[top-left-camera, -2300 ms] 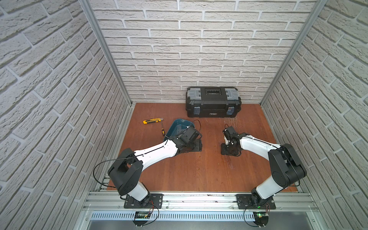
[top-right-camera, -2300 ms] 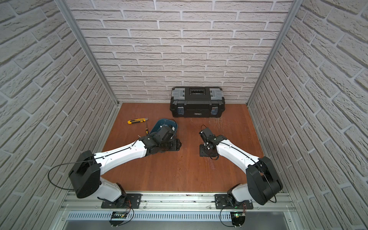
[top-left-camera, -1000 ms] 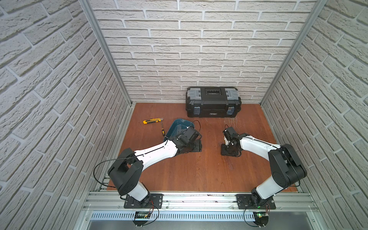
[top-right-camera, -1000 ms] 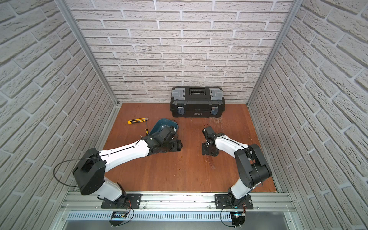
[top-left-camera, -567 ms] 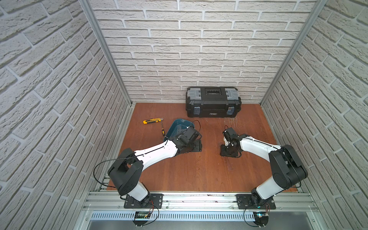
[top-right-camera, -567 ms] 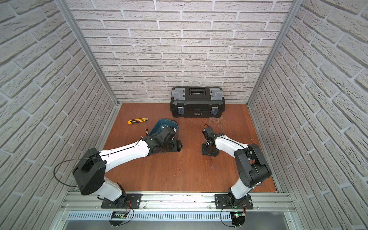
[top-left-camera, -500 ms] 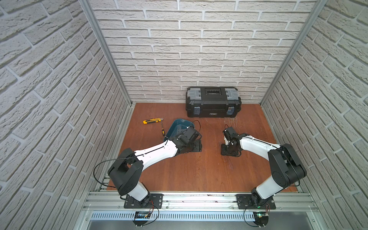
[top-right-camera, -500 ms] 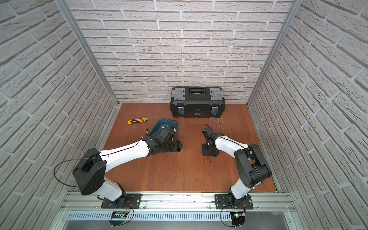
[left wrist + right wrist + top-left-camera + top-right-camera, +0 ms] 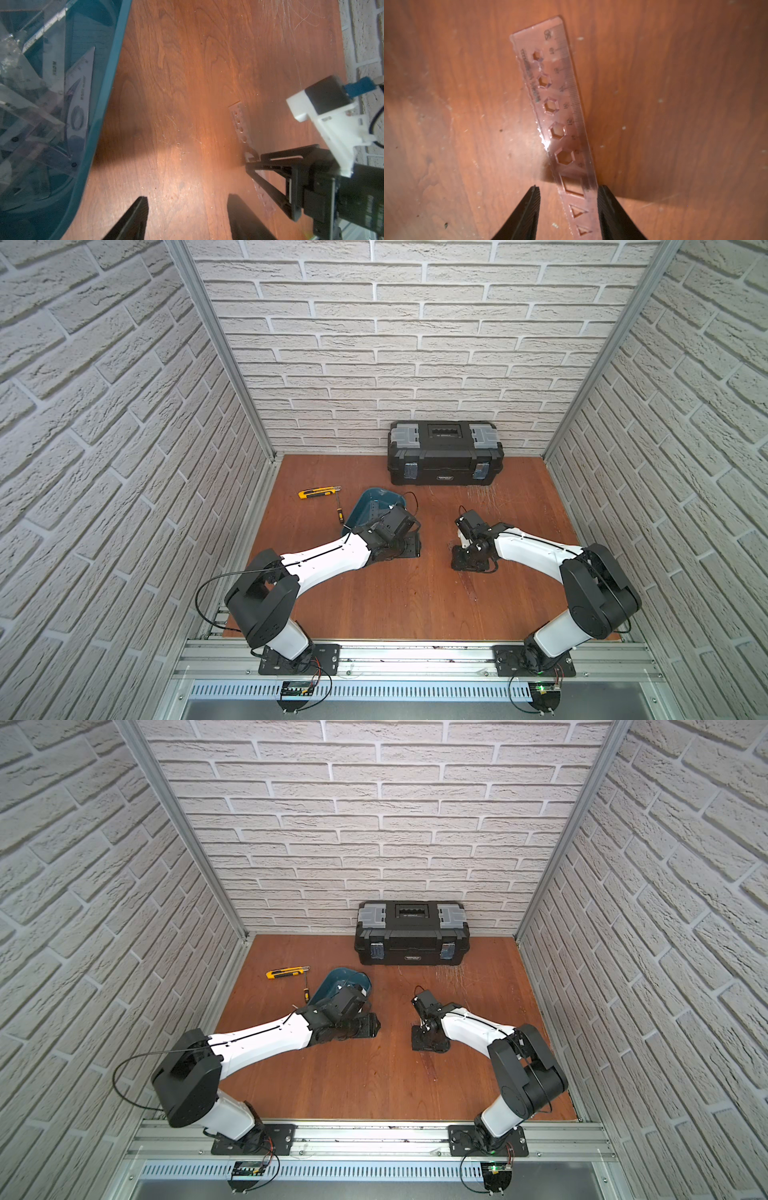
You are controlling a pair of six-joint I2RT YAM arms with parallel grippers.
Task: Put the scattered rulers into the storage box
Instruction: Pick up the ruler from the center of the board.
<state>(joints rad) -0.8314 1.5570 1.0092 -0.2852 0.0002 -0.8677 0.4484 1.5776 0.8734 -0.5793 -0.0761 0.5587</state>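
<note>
A purplish clear ruler (image 9: 560, 116) with hexagon and triangle cut-outs lies flat on the wood. My right gripper (image 9: 569, 188) stands open astride its middle. One finger (image 9: 607, 205) touches the ruler's edge, and the other stands a gap away. The teal storage box (image 9: 376, 502) sits left of centre and holds several clear rulers (image 9: 76, 87) and set squares. My left gripper (image 9: 188, 196) is open over bare wood beside the box rim (image 9: 108, 68). In the left wrist view the same ruler (image 9: 241, 124) shows under the right gripper (image 9: 252, 163).
A black toolbox (image 9: 444, 458) stands against the back wall. A yellow utility knife (image 9: 318, 492) and a small screwdriver (image 9: 338, 512) lie left of the box. Brick walls close in both sides and the back.
The right gripper's jaws have narrowed a little around the ruler. The left arm stays almost where it was; the right gripper has come down and a little to the left.
</note>
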